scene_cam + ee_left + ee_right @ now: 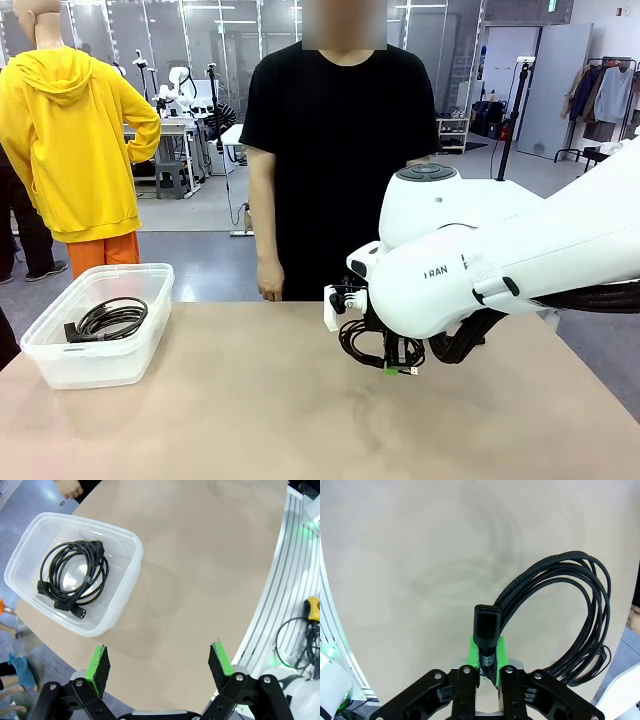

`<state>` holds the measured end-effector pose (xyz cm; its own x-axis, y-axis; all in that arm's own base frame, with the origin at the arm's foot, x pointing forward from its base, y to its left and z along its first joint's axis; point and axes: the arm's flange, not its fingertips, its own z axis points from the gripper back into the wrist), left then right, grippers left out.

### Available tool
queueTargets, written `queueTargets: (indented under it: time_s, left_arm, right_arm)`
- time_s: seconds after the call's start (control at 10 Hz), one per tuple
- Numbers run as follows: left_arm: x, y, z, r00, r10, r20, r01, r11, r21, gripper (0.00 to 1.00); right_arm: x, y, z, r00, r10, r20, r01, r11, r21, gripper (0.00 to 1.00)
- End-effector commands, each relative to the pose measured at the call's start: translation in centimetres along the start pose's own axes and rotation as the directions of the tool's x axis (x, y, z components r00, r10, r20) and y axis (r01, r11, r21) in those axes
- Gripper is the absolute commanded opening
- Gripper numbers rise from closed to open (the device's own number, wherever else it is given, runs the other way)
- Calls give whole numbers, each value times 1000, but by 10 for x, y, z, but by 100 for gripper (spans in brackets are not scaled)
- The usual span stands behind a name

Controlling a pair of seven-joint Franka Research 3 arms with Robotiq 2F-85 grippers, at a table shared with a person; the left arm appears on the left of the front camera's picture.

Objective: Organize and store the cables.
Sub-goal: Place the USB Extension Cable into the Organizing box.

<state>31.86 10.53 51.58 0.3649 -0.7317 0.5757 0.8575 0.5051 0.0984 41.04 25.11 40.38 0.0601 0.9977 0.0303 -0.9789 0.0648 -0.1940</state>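
Clamping the plug [485, 624] of a coiled cable [570, 575], right gripper [487, 652]; left gripper [160, 662] wide apart

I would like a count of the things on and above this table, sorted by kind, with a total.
Coiled black cables: 3, the cable in the container, one on the table mostly hidden behind the right arm, and the held cable, clamped in the jaws of the right arm.
Clear plastic container: 1.
Total: 4.
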Motion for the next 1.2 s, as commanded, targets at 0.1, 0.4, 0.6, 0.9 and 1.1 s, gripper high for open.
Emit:
queueTargets:
  time_s: [0.1, 0.4, 0.6, 0.9, 1.1]
  left_arm:
    - [3, -1, 3, 1000, 17, -17, -17, 1000, -7, 100]
    - [3, -1, 3, 1000, 17, -17, -17, 1000, -7, 100]
    - [3, -1, 3, 1000, 17, -17, -17, 1000, -7, 100]
    - [3, -1, 3, 1000, 17, -17, -17, 1000, -7, 100]
    - [3, -1, 3, 1000, 17, -17, -17, 1000, -7, 100]
  right_arm:
    - [0, -2, 0, 1000, -6, -4, 6, 1000, -6, 0]
    - [0, 0, 0, 1000, 0, 0, 0, 1000, 0, 15]
    - [24, 11, -3, 997, 68, 45, -68, 998, -2, 15]
    - [98, 15, 6, 992, 123, 32, -122, 992, -40, 15]
    - [148, 18, -3, 990, 134, 30, -133, 990, -35, 15]
